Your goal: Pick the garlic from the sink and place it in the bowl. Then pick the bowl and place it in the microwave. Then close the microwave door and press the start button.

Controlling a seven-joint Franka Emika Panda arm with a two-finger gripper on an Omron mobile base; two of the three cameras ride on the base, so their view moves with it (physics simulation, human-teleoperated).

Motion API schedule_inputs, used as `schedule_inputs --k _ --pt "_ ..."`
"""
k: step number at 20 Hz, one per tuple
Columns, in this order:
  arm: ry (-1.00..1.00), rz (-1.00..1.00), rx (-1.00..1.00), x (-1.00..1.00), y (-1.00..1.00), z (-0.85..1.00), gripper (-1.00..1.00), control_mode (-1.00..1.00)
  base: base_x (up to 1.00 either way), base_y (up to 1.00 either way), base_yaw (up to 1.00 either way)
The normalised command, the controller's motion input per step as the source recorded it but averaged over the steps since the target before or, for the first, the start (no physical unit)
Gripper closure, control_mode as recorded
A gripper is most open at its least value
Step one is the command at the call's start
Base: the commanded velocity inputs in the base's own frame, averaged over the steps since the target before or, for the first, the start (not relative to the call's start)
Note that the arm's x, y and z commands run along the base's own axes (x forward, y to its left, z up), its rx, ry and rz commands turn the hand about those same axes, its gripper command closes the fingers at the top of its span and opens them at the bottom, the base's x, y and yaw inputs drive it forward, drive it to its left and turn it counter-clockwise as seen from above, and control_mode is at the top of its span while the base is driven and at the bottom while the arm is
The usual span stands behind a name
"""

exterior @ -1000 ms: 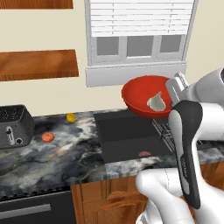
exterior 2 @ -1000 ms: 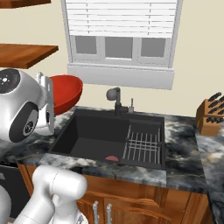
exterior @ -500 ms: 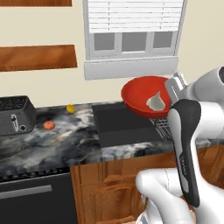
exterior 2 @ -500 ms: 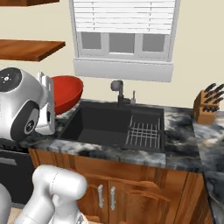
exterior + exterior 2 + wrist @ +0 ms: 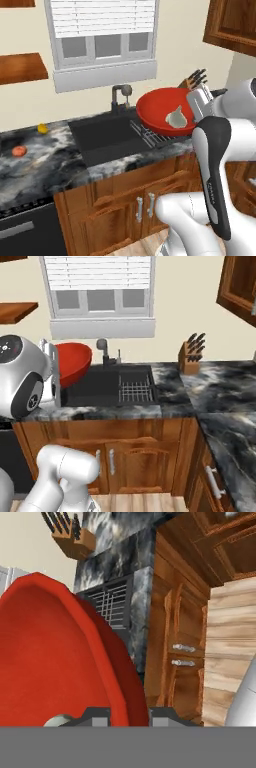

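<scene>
Garlic (image 5: 175, 117): in the bowl (image 5: 157, 109). Bowl: held above the sink (image 5: 107, 138), over its wire rack (image 5: 135, 390), rim between the fingers of the claw (image 5: 199, 104). Faucet (image 5: 120, 96): behind the sink, below the window (image 5: 102, 37). Knife block (image 5: 191, 355): on the desk (image 5: 220, 386), right of the sink. Two small fruits (image 5: 30, 140): on the desk, left of the sink.

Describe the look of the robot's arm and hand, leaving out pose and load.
The arm is glossy white with rounded shells, a dark grey band along one link and dark round joint caps. The hand is pale grey with squarish fingers; the fingertips look dark grey. No cables or markings are legible.
</scene>
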Motion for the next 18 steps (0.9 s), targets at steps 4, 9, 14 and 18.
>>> schedule_inputs --k 4,9,14,18 --pt "0.00 0.00 0.00 0.00 0.00 0.00 1.00 1.00 -0.42 0.19 -0.77" --pt "0.00 0.00 0.00 0.00 0.00 0.00 1.00 1.00 -0.54 0.13 -0.85" --pt "0.00 0.00 0.00 0.00 0.00 0.00 1.00 1.00 -0.48 0.14 -0.89" --pt "0.00 0.00 0.00 0.00 0.00 0.00 1.00 1.00 -0.37 0.14 -0.91"
